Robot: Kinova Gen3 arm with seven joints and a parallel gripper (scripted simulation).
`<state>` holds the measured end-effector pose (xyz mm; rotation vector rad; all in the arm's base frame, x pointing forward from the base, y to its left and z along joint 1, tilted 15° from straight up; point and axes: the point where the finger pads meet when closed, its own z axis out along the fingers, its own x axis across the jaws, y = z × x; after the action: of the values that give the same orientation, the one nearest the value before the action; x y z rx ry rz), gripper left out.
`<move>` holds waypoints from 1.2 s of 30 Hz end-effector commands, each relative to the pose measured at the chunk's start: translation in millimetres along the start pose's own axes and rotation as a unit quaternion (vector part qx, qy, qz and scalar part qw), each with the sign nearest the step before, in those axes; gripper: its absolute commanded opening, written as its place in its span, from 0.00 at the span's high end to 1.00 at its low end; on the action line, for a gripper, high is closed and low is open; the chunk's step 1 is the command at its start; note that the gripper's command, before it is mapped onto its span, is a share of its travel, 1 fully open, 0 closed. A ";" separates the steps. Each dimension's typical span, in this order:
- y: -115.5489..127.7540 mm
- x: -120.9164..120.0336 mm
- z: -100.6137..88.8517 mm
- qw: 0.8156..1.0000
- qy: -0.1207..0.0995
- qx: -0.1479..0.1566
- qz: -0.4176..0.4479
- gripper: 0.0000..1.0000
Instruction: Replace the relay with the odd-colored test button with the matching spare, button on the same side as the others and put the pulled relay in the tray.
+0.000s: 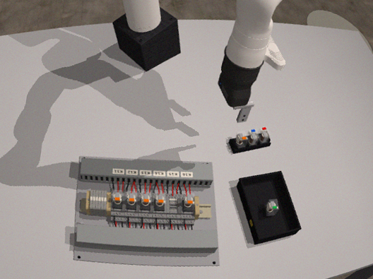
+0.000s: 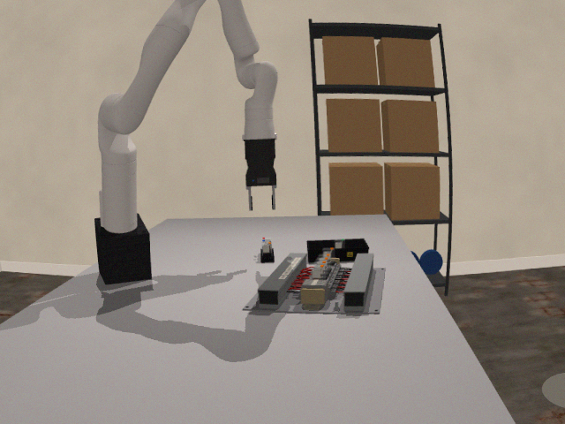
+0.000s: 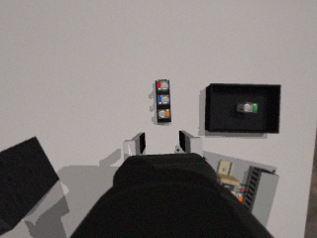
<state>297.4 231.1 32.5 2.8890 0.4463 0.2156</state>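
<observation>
The relay row (image 1: 152, 202) on the grey panel holds several relays with orange buttons, with one empty socket (image 1: 172, 204) second from the right. A black holder (image 1: 247, 144) carries three spares with orange (image 1: 242, 138), blue (image 1: 253, 136) and red (image 1: 262, 134) buttons; it also shows in the wrist view (image 3: 162, 100). A green-button relay (image 1: 272, 207) lies in the black tray (image 1: 263, 206), also in the wrist view (image 3: 247, 107). My gripper (image 2: 261, 199) is open and empty, high above the table, a little behind the spare holder.
The arm's black base (image 1: 146, 36) stands at the back of the table. A shelf with cardboard boxes (image 2: 380, 123) stands beyond the table's far edge. Grey wire ducts (image 1: 146, 173) flank the relay row.
</observation>
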 end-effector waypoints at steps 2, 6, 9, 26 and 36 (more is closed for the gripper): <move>0.2 1.7 0.5 1.000 0.000 0.000 0.001 0.00; 0.4 3.1 1.2 1.000 0.000 0.000 0.001 0.00; 0.5 3.7 1.6 1.000 0.000 0.000 0.001 0.00; 0.7 5.9 2.8 1.000 0.000 0.000 0.001 0.00; 0.4 5.8 2.5 1.000 0.000 0.000 0.001 0.00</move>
<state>303.3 231.6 30.3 2.8889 0.4442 0.2154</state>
